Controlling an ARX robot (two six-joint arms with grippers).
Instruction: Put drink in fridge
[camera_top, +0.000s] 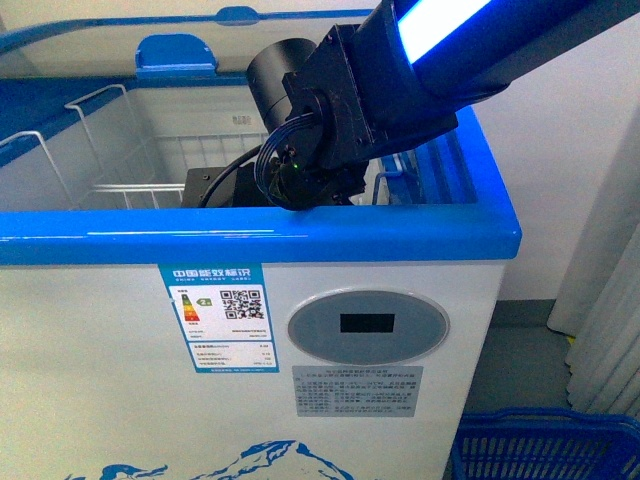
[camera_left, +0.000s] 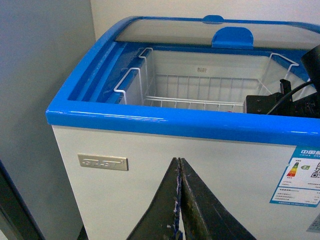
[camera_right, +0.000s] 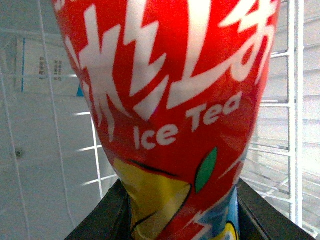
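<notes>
The left gripper (camera_left: 179, 200) is hanging outside the fridge (camera_top: 250, 240), its fingers pressed together with nothing between them, pointing at the white front wall below the blue rim. Inside, white wire baskets (camera_left: 185, 95) are lining the open chest. The right arm (camera_top: 400, 80) is reaching over the rim into the compartment, where the right gripper (camera_right: 180, 210) is squeezing the drink (camera_right: 170, 90), red label filling its wrist view, wire baskets behind.
</notes>
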